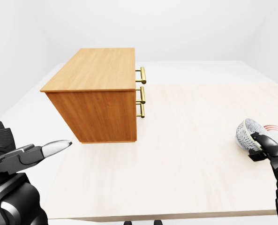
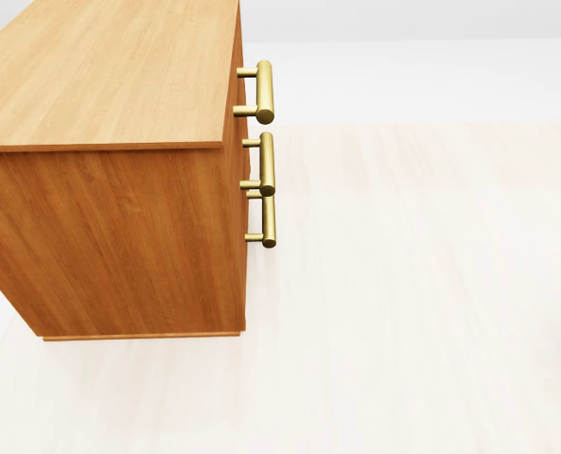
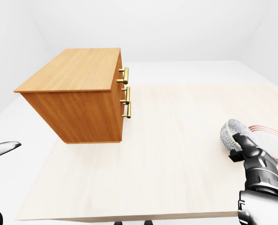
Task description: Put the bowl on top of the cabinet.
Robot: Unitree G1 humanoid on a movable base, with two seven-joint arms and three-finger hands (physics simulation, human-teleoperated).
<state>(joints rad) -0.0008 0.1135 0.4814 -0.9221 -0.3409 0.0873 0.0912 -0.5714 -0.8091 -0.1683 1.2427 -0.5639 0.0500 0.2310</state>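
The wooden cabinet [image 1: 99, 89] with several brass handles [image 1: 141, 91] stands on the left part of the pale table [image 1: 185, 159]; its flat top [image 2: 100, 66] is bare. The bowl [image 3: 231, 132], grey-white with a patterned outside, is tilted on its side at the right edge of the eye views. My right hand [image 3: 240, 143] comes up from the bottom right, and its fingers close on the bowl's rim. Low at the left, off the table's edge, my left hand [image 1: 45, 151] has its fingers stretched out and nothing in it. The head view shows neither hand.
A white plate with red rings [image 3: 271, 139] lies on the table just right of the bowl. A wide stretch of tabletop separates the bowl from the cabinet. The table's near edge [image 1: 167, 216] runs along the bottom of the eye views.
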